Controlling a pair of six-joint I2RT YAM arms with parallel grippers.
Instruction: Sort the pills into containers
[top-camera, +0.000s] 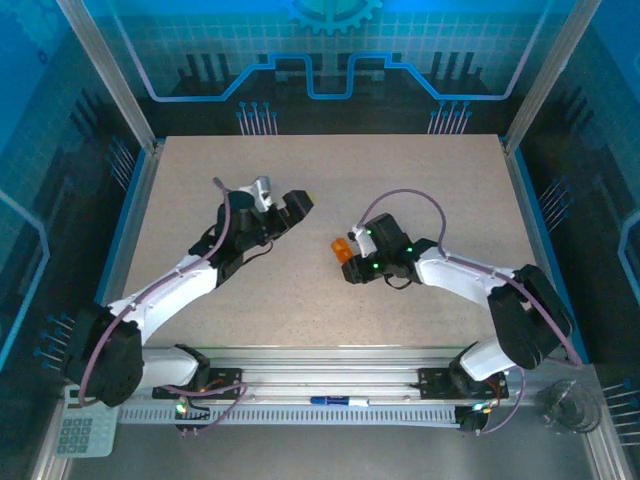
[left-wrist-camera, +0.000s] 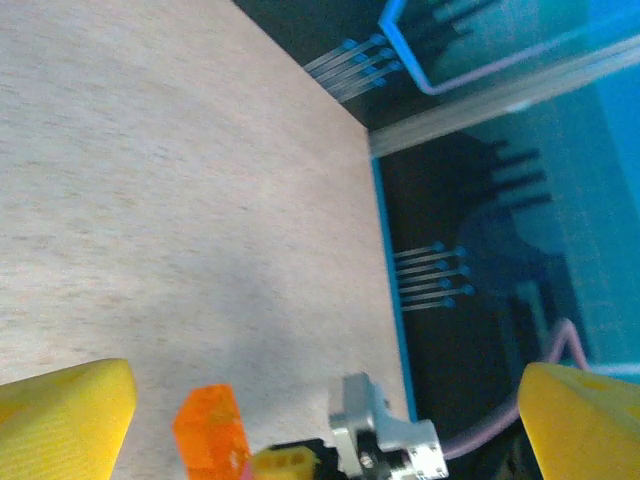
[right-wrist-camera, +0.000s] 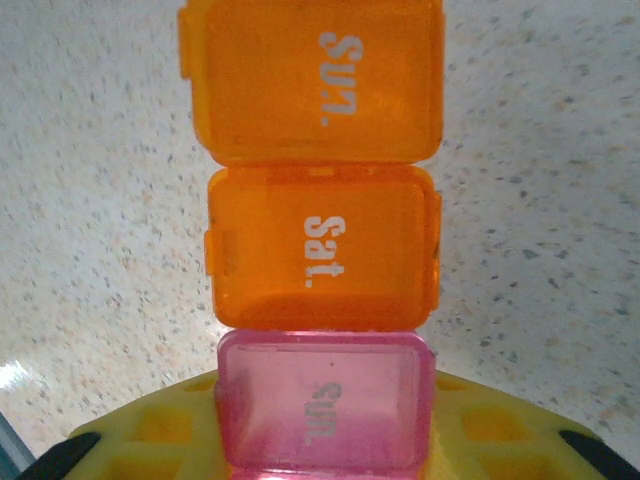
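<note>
Pink compartment (right-wrist-camera: 318, 410), bottom of frame, gripped by right tool (top-camera: 349, 263); containers strip (right-wrist-camera: 320, 250) lids look shut. Left tool (left-wrist-camera: 320, 425) open, empty. Sorting seemingly not begun.

Left end effector (top-camera: 301, 203) spread wide; right end effector (top-camera: 351, 259) clamped on the container strip.

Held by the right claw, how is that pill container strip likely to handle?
Probably stiff: the container strip looks like hard moulded plastic, jutting straight out from the right claw. Likely light, since the walls are translucent. Possibly slippery: its lids look smooth and glossy.
</note>
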